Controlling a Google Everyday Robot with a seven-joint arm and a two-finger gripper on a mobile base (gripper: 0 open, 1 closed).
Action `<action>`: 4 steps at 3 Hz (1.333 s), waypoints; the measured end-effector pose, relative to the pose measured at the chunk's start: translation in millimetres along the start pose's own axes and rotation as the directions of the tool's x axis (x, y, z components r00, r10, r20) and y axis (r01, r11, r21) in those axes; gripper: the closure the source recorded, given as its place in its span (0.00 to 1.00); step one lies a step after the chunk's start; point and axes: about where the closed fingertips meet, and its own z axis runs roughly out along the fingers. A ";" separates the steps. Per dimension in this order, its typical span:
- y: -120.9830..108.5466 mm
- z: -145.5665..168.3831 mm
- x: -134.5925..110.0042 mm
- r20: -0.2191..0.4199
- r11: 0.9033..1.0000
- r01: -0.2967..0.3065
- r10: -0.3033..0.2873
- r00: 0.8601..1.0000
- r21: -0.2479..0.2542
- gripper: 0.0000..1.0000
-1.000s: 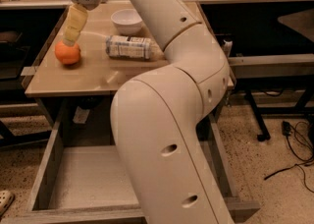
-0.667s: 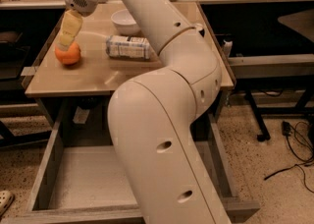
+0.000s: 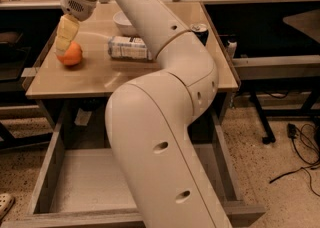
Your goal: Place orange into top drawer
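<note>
My pincer (image 3: 63,47) has dropped lower over the last second and drifted a little toward 9 o'clock. It now sits right over the orange (image 3: 73,56), covering the fruit's upper edge at about 11 o'clock. Whether it is apart or together I cannot tell from here, and I cannot say whether it is touching the skin or only in front of it. The orange has not moved. It rests on the tabletop (image 3: 100,79) near the left edge, at 9 o'clock from the lying carton (image 3: 127,48). The white bowl (image 3: 122,22) is at 12 o'clock from that carton, and a can (image 3: 200,29) is out toward 2 o'clock. I judge the approach to be nearly done and the grasp next, so the carry has not begun. The top drawer (image 3: 85,182) stands pulled open below the table at 6 o'clock. Its bottom is bare where my own arm does not hide it.
</note>
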 end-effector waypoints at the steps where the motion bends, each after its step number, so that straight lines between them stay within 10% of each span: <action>1: 0.7 24.1 -1.4 0.005 0.999 -0.005 0.005 1.000 -0.041 0.00; 4: -7.7 69.8 20.3 0.006 0.990 -0.080 0.081 0.997 -0.114 0.00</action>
